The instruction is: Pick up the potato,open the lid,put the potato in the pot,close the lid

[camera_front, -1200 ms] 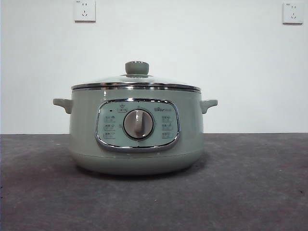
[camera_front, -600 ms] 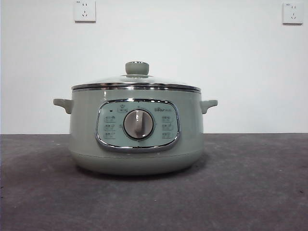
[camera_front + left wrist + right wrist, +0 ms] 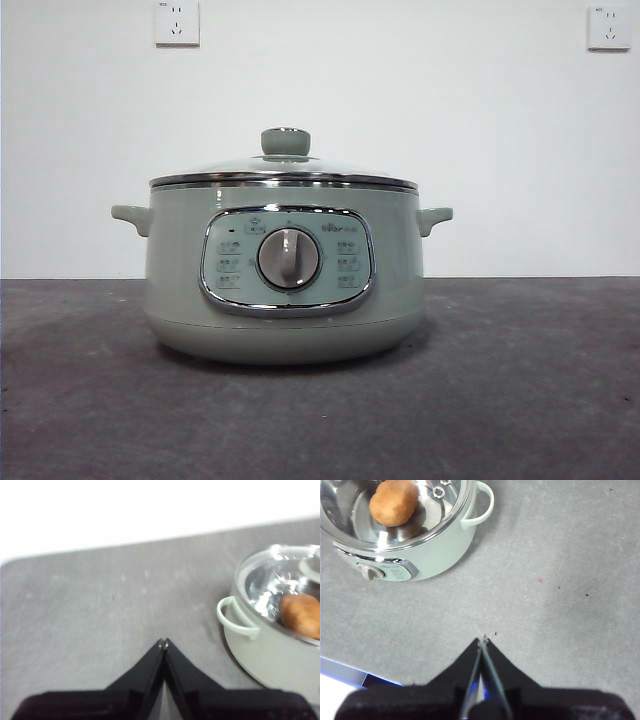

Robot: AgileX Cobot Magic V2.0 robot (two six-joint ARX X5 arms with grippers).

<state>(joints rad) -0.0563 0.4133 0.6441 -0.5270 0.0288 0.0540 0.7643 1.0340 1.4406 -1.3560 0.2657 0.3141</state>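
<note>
On the grey counter (image 3: 540, 400), the lid (image 3: 284, 168) covers the pot (image 3: 283, 300), the potato (image 3: 394, 502) inside; left gripper (image 3: 163, 642) and right gripper (image 3: 482, 641) fingers clenched, empty.

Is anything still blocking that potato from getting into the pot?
No. The potato already lies inside the pot, under the closed glass lid. Both tools, left and right, are shut, away from it.

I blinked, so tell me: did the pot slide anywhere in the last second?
No. The pot sits in the same place below the wall socket.
</note>
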